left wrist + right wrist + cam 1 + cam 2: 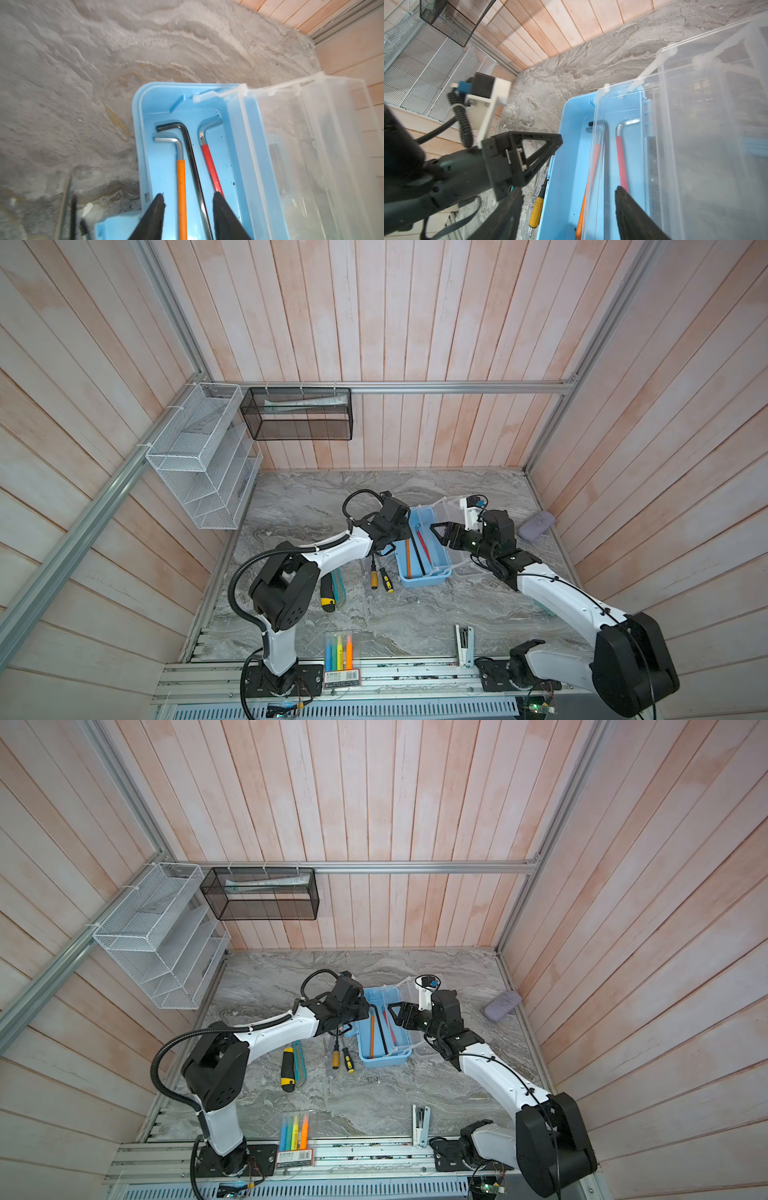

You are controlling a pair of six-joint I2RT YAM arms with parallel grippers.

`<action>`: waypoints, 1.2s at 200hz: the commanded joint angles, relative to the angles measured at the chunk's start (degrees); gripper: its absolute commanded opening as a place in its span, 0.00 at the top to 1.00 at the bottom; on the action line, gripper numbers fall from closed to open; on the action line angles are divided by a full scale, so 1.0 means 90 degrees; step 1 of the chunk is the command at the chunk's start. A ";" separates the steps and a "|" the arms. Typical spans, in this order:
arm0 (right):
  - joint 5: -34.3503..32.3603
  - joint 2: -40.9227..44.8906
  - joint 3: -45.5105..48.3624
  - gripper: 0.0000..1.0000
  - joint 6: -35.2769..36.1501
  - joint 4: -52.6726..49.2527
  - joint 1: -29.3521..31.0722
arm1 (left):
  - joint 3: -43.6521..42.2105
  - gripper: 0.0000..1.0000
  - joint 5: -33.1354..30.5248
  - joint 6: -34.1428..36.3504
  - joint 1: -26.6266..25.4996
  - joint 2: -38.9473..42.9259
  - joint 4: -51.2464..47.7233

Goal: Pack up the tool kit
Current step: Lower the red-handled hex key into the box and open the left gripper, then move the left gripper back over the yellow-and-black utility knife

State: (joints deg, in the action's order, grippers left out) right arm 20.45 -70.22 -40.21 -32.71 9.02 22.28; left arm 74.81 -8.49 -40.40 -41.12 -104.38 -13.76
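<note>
While the tool kit box [424, 583] sits open near the middle of the worktop [374, 618], its clear lid [451, 506] swung back on the hinge toward the right arm's side, the contents stand as follows:

- In the box: orange hex key [181, 187], black hex key [192, 155] and red hex key [211, 162], laid lengthwise side by side on the floor, bent ends toward the far wall, so they take little room.
- Left fingers [154, 216]: over the box, partly spread, straddling the orange and black keys but gripping neither; nothing held.
- Right fingers [627, 207]: spread wide on the lid side, the lid's free edge running between them with no pinch visible; contact cannot be told. Judged to be stationed there so the lid cannot drop shut.
- Not yet packed: two screwdrivers [375, 578] just beside the box's left wall; utility knife [327, 597] further left. Both lie nearer the left arm, which probably explains why that arm loads.
- Not for packing: highlighters [338, 651] and stapler [463, 645], at the near edge
</note>
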 commanded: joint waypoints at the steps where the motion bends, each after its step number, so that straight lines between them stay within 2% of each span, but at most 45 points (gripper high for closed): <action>1: -0.0065 0.0246 -0.0152 0.26 0.0193 -0.0049 0.0194 | -0.0418 0.56 -0.0744 0.0369 0.0052 0.0699 -0.0288; 41: -0.0472 0.0250 -0.0332 0.25 0.0410 -0.0276 0.0630 | -0.1433 0.54 -0.1085 0.0211 0.0155 0.1739 -0.1108; 76: -0.0446 0.0104 -0.0342 0.28 0.0382 -0.0237 0.0691 | -0.2316 0.54 -0.1255 -0.0284 0.0233 0.2610 -0.1967; 130: -0.0308 -0.0184 -0.0357 0.28 0.0343 -0.0172 0.0791 | -0.3331 0.47 -0.1439 -0.1004 0.0362 0.3399 -0.2925; 162: -0.0316 -0.0351 -0.0367 0.28 0.0363 -0.0133 0.0821 | -0.3813 0.44 -0.1354 -0.1125 0.0646 0.3560 -0.2902; 240: -0.0321 -0.0462 -0.0366 0.28 0.0368 -0.0120 0.0822 | -0.4468 0.46 -0.1001 -0.0758 0.1315 0.3386 -0.1863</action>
State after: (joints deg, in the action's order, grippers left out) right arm 17.85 -74.26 -42.13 -29.98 7.86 29.39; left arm 36.21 -18.02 -48.66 -30.76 -73.01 -35.09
